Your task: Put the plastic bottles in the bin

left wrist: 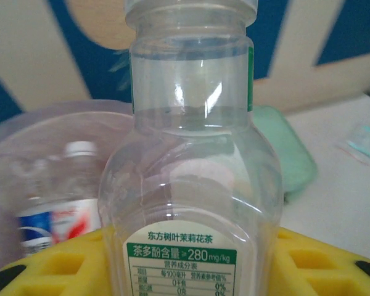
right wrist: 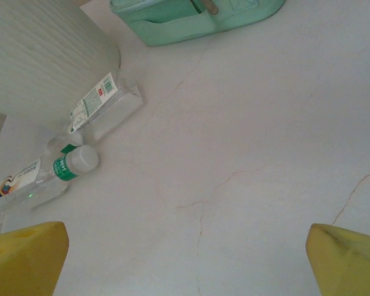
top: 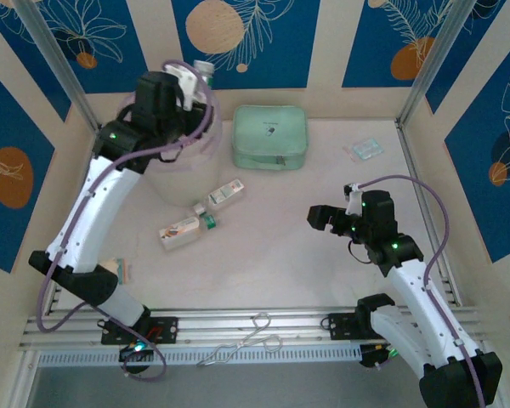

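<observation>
Plastic bottle (left wrist: 191,185) sits in left gripper (top: 195,82) above bin (top: 172,183); right gripper (top: 321,218) gapes

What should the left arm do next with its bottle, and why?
Probably open the left gripper and drop the clear bottle: it sits between the yellow fingers, with the bin right behind it and a blue-labelled bottle already inside.

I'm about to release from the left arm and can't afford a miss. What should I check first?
1. Left gripper closed on the clear bottle: ok.
2. Clear bottle fully over the bin opening: cannot tell.
3. Room in the bin, at least two bottles inside: ok.
4. Right gripper open, away from the bin: ok.
5. Table cleared of bottles: not ok, loose bottles lie beside the bin.
</observation>
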Motion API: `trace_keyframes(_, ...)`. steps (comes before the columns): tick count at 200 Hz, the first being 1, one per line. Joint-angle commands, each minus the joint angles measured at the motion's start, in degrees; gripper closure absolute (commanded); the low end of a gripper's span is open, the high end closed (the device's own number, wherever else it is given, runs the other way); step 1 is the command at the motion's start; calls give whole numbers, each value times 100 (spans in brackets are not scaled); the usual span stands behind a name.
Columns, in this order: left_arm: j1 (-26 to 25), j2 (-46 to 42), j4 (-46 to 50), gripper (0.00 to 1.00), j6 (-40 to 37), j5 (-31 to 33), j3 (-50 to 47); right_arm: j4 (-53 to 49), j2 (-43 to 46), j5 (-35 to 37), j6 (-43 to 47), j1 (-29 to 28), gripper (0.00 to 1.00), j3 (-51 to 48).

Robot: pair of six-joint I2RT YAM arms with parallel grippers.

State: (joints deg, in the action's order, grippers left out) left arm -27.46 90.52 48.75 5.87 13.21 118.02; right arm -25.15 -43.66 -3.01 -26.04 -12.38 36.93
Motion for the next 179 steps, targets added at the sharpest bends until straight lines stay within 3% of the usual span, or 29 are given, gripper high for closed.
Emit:
trace_keyframes(1, 598, 284, 438, 80, -27, 68, 343, -176, 118, -56, 143, 65, 1, -28)
trace_keyframes(35, 1489, 756, 638, 86, 28, -16, 710, -130, 115, -159, 161, 173, 1, -30)
trace_keyframes(63, 1817, 1282, 1085, 87, -94, -24, 1147, -105, 116, -192, 159, 193, 1, -28)
trace_keyframes(103, 2219, 1509, 1415, 84, -65, -369, 1033, -114, 108, -209, 176, 219, 1, -43)
trace_keyframes(117, 2237, 1534, 1526, 73, -166, -373, 968, -89, 96, -229, 178, 237, 1, -28)
trace_keyframes(131, 2244, 1502, 1524, 49, -258, -314, 890, -78, 82, -249, 165, 248, 1, -22)
trace_keyframes(156, 2256, 1340, 1329, 16, -347, -349, 863, -101, 80, -298, 143, 245, 1, 25)
trace_keyframes(165, 2255, 1304, 1253, 8, -395, -348, 922, -106, 93, -289, 135, 245, 1, 10)
trace_keyframes(179, 2255, 1324, 1215, 5, -473, -235, 1127, -104, 105, -280, 122, 245, 1, -35)
